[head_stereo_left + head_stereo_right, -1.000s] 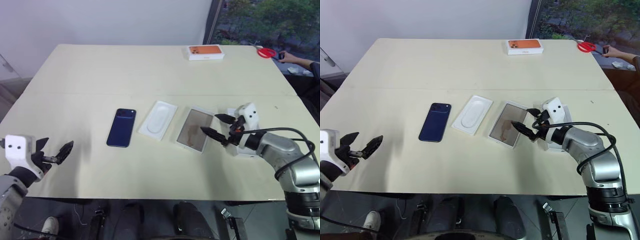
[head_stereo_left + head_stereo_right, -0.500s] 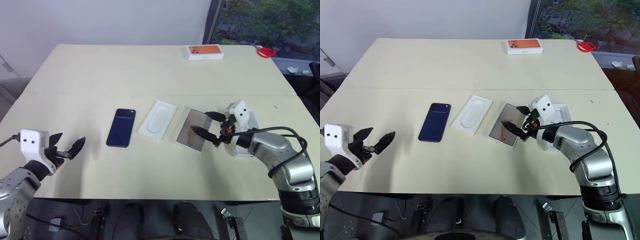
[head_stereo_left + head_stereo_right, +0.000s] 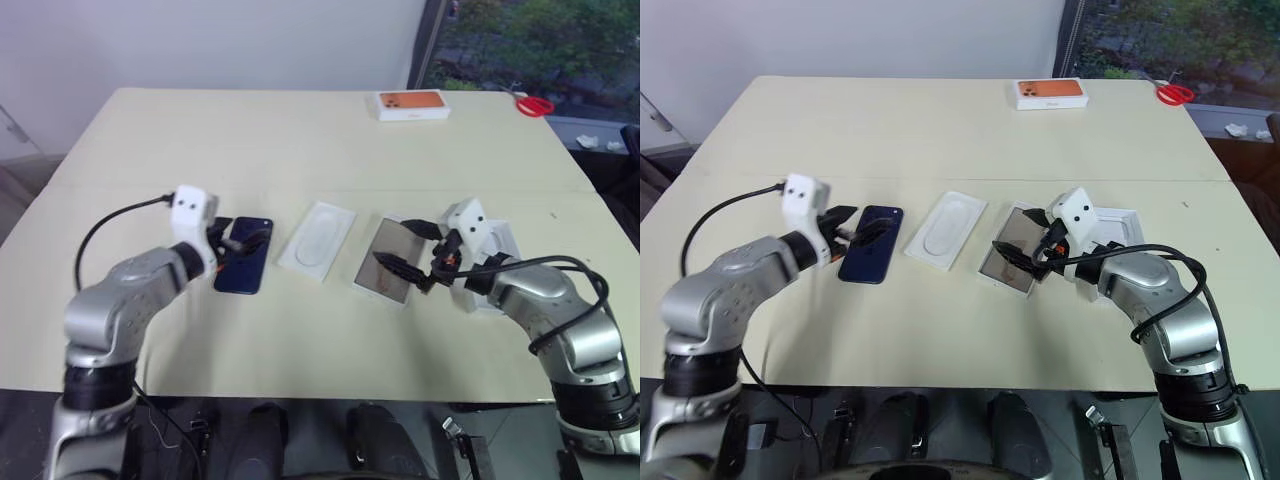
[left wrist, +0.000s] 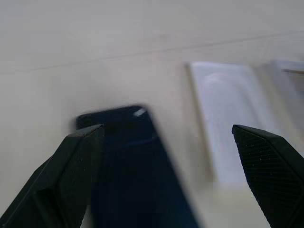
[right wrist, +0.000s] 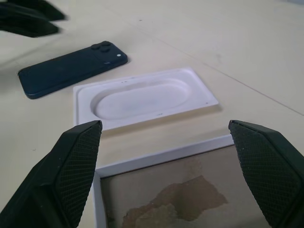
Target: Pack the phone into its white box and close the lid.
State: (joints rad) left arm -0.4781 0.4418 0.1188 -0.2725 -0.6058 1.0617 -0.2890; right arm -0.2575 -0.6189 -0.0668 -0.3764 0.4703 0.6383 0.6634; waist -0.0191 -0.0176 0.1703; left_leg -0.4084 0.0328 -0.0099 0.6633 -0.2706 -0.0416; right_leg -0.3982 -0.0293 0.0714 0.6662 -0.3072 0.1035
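While the left gripper (image 3: 238, 240) hovered open over the phone (image 3: 243, 268) and the right gripper (image 3: 409, 249) open over the box lid (image 3: 388, 260), a shallow pinch risked skidding the glossy phone into the insert (image 3: 316, 240)

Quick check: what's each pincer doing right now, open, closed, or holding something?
Left pincer: open, empty, over the phone.
Right pincer: open, empty, over the box lid.
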